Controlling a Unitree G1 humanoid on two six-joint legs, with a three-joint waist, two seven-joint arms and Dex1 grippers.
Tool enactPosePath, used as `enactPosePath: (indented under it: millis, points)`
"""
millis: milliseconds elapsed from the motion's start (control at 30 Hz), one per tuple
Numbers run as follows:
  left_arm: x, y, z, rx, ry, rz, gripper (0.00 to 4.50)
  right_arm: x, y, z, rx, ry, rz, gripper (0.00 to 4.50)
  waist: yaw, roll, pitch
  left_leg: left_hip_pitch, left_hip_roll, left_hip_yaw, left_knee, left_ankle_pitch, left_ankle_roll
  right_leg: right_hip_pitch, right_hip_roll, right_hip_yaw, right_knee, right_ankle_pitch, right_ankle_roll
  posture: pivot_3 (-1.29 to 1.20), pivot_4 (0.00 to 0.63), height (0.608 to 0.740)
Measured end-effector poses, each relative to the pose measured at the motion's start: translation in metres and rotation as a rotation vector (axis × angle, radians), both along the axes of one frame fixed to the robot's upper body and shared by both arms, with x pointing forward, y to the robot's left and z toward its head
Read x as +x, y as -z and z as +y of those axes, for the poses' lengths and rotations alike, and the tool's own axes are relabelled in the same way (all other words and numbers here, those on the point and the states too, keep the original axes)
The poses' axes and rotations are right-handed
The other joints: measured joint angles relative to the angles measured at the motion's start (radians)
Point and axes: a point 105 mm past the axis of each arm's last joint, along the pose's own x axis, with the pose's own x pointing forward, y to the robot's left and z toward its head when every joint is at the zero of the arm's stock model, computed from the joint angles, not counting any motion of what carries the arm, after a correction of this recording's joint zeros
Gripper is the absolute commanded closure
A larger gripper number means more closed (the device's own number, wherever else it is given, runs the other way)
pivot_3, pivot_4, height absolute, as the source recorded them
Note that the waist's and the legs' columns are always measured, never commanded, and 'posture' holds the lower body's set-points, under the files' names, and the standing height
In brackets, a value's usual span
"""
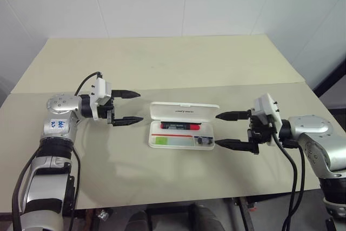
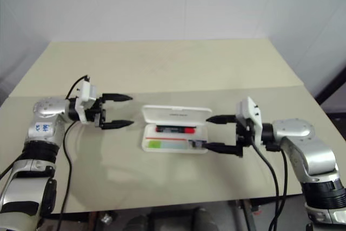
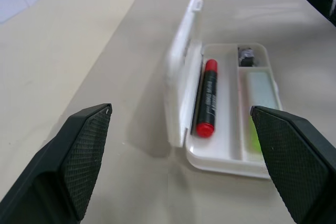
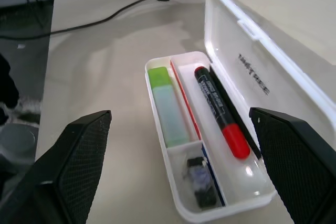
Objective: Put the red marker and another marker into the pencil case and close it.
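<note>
The open pencil case (image 1: 183, 127) lies between both hands — left hand (image 1: 128, 107), right hand (image 1: 228, 130).

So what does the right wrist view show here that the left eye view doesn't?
Right wrist view alone: the dark lettering inside the raised lid is large enough to make out as letters, and a divider separates the green highlighter from the red marker.
Left eye view alone: the whole table, with the left gripper and right gripper flanking the case, both with jaws open and holding nothing.
Both: the open pencil case holding the two markers, plus a small dark object in the corner compartment.
</note>
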Motion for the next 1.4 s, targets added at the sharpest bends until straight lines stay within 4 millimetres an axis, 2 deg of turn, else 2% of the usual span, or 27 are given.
enactPosePath:
  millis: [67,167,500,567,733,867,1033,1200,1400]
  points:
    - [0.005,-0.006,0.0,-0.005,-0.008,-0.018,0.0,0.001,-0.006,-0.006,0.022,0.019,-0.027,0.04,0.0,0.0,0.0,0.001,0.0,0.0,0.0,0.0,0.0,0.0,0.0,0.0,0.0,0.0,0.0,0.0,0.15,0.74]
    - [0.013,-0.017,-0.002,-0.027,-0.019,-0.034,0.57,0.002,-0.007,-0.012,0.037,0.041,-0.036,0.0,0.002,0.0,0.0,0.001,0.0,0.0,0.0,0.0,0.0,0.0,0.0,0.0,0.0,0.0,0.0,0.0,0.15,0.74]
    - [0.027,-0.029,-0.012,-0.065,-0.012,-0.039,3.92,0.0,-0.009,-0.02,0.119,0.084,-0.044,0.0,0.003,0.0,0.0,0.0,0.0,0.0,-0.001,0.0,0.0,0.0,0.001,0.0,-0.001,0.0,0.0,0.0,0.15,0.74]
    - [0.032,-0.033,-0.013,-0.07,-0.024,-0.049,4.48,-0.002,-0.01,-0.018,0.134,0.08,-0.047,0.0,0.003,0.0,0.0,0.0,0.0,0.0,0.0,0.0,0.0,0.0,0.001,0.0,-0.001,0.0,0.001,0.0,0.15,0.74]
    - [0.043,-0.038,-0.019,-0.082,-0.07,-0.045,4.48,-0.002,-0.017,-0.019,0.181,0.099,-0.074,0.0,0.003,0.0,0.0,0.0,0.0,0.0,0.0,0.0,0.0,0.0,0.0,0.0,-0.001,0.001,0.001,0.0,0.15,0.74]
    - [0.055,-0.025,-0.031,-0.073,-0.129,0.024,4.48,-0.002,-0.02,-0.022,0.202,0.102,-0.094,0.0,0.004,0.0,0.0,-0.001,0.0,0.0,0.0,0.0,0.0,0.0,0.001,0.0,-0.002,0.001,0.001,0.0,0.15,0.74]
    - [0.062,-0.006,-0.042,-0.039,-0.169,0.11,4.48,-0.003,-0.013,-0.033,0.226,0.111,-0.068,0.0,0.004,0.0,0.0,-0.001,0.0,0.0,-0.001,0.0,0.0,0.0,0.001,0.0,-0.004,0.001,0.002,0.0,0.15,0.74]
    - [0.058,0.0,-0.06,-0.025,-0.093,0.138,4.48,-0.006,-0.004,-0.048,0.207,0.106,-0.04,0.0,0.003,0.0,0.0,-0.002,0.0,0.0,-0.001,0.0,0.0,0.0,0.001,0.0,-0.005,0.001,0.002,0.0,0.15,0.74]
    - [0.041,-0.001,-0.074,0.009,0.087,0.163,4.48,-0.006,-0.003,-0.058,0.191,0.135,-0.045,0.0,0.001,0.0,0.0,-0.001,0.0,0.0,-0.002,0.0,0.0,0.0,0.001,0.0,-0.004,0.001,0.002,0.0,0.15,0.74]
